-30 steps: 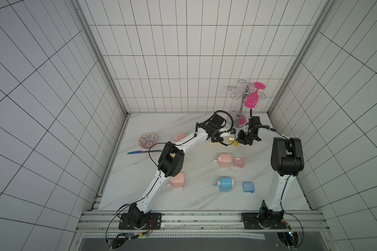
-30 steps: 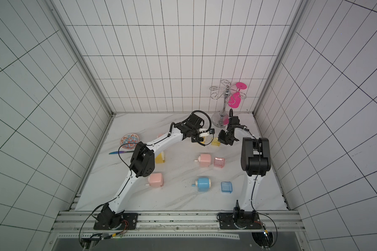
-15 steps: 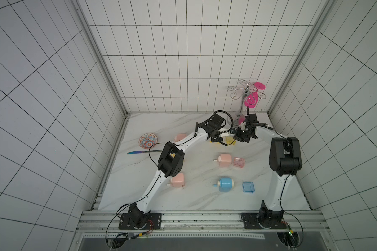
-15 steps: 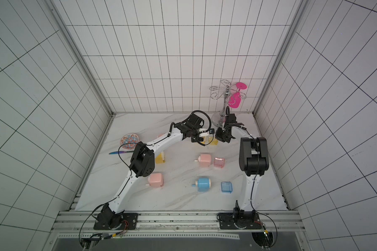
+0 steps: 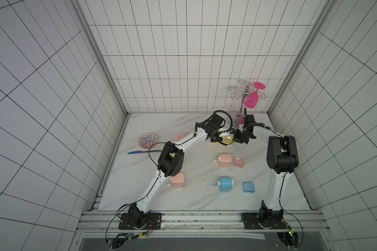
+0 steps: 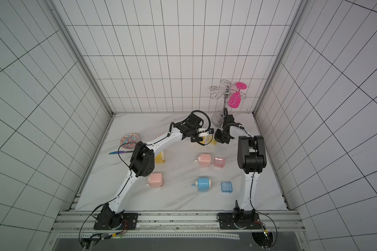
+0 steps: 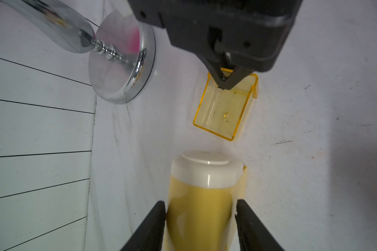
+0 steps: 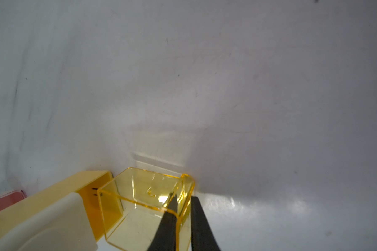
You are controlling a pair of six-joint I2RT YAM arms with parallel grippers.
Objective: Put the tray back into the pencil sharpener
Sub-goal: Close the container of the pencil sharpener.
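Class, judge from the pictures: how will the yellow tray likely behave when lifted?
Probably stiff and light: the yellow tray is thin clear plastic. Pinched on one wall by the right gripper, it may tilt or slip. Flat-bottomed, so unlikely to roll.

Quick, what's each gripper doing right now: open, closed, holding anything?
Left gripper: closed on the yellow pencil sharpener.
Right gripper: closed, pinching one wall of the yellow tray.

White marble table (image 5: 128, 184) w/ grey veins. White tile walls (image 5: 183, 65), dark grout, rise behind table & on both sides. Metal rail (image 5: 205, 219) along table's front edge. Even light.
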